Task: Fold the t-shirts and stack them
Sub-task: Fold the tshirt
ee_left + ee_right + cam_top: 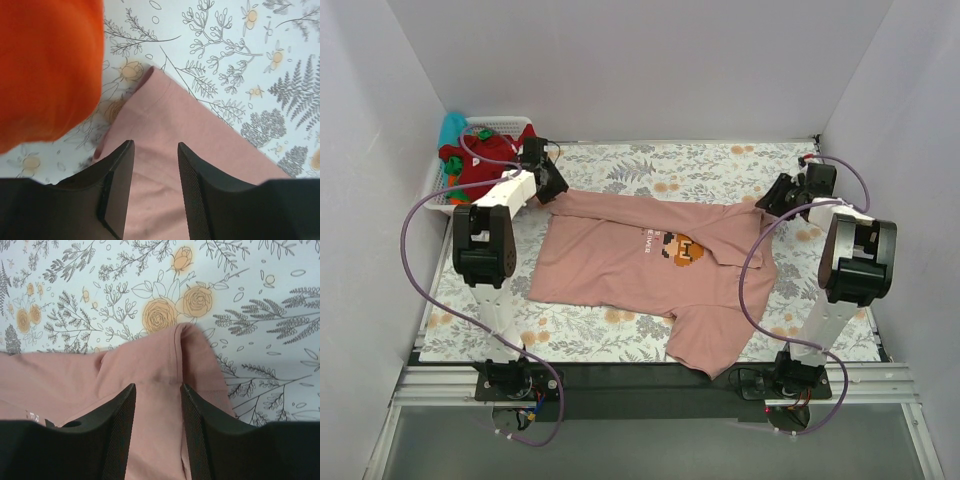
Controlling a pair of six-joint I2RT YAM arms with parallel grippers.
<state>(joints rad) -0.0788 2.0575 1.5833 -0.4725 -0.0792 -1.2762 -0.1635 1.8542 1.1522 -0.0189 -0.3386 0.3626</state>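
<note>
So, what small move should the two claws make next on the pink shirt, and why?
Probably raise both claws clear of the pink t-shirt. The left claw and right claw stand open over its far corners, gripping nothing, and it lies spread on the floral cloth, ready for a fold.

Parted claw [155, 146] hovers over pink t-shirt [165, 107] corner.

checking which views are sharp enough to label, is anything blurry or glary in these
Left wrist: the orange blob at upper left is out of focus, too soft to identify, while the pink t-shirt and floral cloth are crisp. Right wrist: sharp throughout, only the dark fingers lack detail. Top external: even light, soft shadows, no glare.
</note>
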